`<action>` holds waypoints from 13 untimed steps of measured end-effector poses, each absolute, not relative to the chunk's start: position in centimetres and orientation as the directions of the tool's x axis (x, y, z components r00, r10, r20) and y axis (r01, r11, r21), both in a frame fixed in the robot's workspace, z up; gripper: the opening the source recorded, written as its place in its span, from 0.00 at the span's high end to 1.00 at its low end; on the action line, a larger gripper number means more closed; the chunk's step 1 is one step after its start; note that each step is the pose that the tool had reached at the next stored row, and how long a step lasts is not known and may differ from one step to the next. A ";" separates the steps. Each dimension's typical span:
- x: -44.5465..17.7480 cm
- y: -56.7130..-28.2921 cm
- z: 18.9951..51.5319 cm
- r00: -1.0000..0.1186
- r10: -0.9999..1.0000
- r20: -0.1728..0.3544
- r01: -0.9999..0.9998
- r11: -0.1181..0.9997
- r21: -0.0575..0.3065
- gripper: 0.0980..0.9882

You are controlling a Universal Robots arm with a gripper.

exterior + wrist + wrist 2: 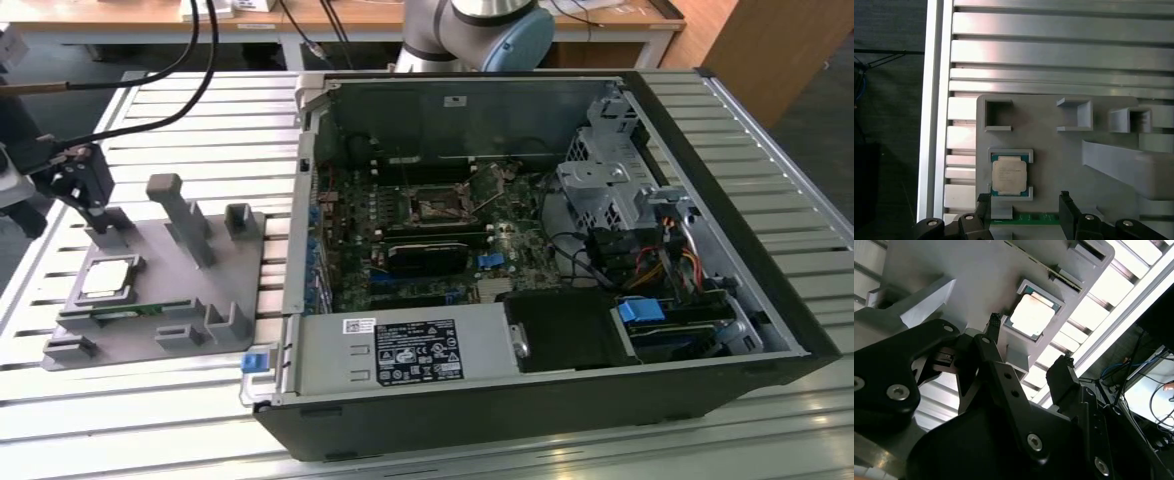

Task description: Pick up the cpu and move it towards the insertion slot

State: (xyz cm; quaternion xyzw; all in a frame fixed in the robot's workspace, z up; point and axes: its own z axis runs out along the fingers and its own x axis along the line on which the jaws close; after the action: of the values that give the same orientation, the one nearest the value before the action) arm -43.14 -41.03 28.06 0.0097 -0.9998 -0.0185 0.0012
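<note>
First wrist view: cpu [1009, 175] seated in grey holder [1054, 160] recess; hand [1025, 199] spread apart, empty.

You saw the gripper [1024, 202] cut off by the first wrist view's edge, with just its two parted fingertips [1068, 205] inside. The ends of the green strip [1044, 218] were hidden behind them. In the second wrist view, glare washed out the top of the cpu [1033, 315]. In the exterior view, the insertion slot [438, 206] was too small for you to make out its lever, and the arm's base [481, 30] ran off the top edge.

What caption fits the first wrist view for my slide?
Open gripper near the cpu, which lies in a pocket of the grey holder.
</note>
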 end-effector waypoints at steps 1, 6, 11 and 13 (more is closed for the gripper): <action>-43.2 -41.0 28.0 -1.000 -0.019 0.002 -0.019 0.999 0.037 0.38; -43.2 -41.1 27.7 -1.000 -0.019 0.002 -0.019 0.999 0.037 0.38; -43.2 -41.1 27.4 -1.000 -0.019 0.002 -0.019 0.999 0.037 0.38; -43.2 -41.2 27.2 -1.000 -0.019 0.002 -0.019 0.999 0.037 0.38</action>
State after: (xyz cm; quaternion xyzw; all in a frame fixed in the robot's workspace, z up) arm -43.21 -41.15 27.21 0.0097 -0.9998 -0.0186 0.0012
